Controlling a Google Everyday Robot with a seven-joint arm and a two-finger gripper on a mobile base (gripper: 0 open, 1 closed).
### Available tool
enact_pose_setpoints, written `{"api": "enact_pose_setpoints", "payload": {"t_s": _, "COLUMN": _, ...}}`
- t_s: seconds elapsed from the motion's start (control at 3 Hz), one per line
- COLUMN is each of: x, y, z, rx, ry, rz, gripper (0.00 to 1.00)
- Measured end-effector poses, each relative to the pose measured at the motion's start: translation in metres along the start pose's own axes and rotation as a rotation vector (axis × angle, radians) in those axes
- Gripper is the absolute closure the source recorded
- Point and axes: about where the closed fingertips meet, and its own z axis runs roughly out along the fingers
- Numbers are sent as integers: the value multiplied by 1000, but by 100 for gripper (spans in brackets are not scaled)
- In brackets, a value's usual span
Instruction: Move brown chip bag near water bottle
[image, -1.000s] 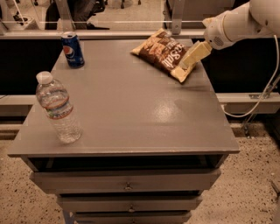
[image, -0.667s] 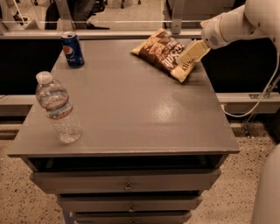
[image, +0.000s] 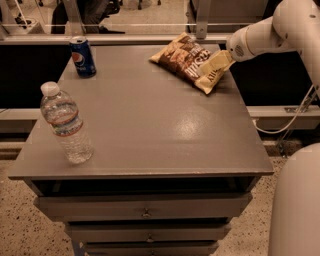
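Observation:
The brown chip bag (image: 186, 60) lies flat at the far right of the grey table (image: 155, 125), dark brown with tan ends and white lettering. The water bottle (image: 66, 125) stands upright near the table's front left edge, clear with a white cap and a red-blue label band. My gripper (image: 215, 66) reaches in from the right on the white arm (image: 265, 32) and sits over the near right end of the bag, touching or just above it. The bag and the bottle are far apart, on opposite sides of the table.
A blue Pepsi can (image: 82, 56) stands upright at the far left corner. The table has drawers (image: 145, 212) below its front edge. A rail and glass partition (image: 130, 30) run behind it. A white robot body part (image: 297, 205) fills the lower right.
My gripper has shifted slightly left and down over the bag's right end. The bag, bottle and can have not visibly moved.

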Motion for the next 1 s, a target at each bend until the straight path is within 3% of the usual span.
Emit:
{"api": "enact_pose_setpoints", "payload": {"t_s": 0.33, "x": 8, "y": 2, "z": 9, "rx": -23, "ry": 12, "rz": 41, "gripper": 18}}
{"api": "enact_pose_setpoints", "payload": {"t_s": 1.0, "x": 2, "y": 7, "z": 7, "rx": -44, "ry": 1, "rz": 37, "gripper": 65}}
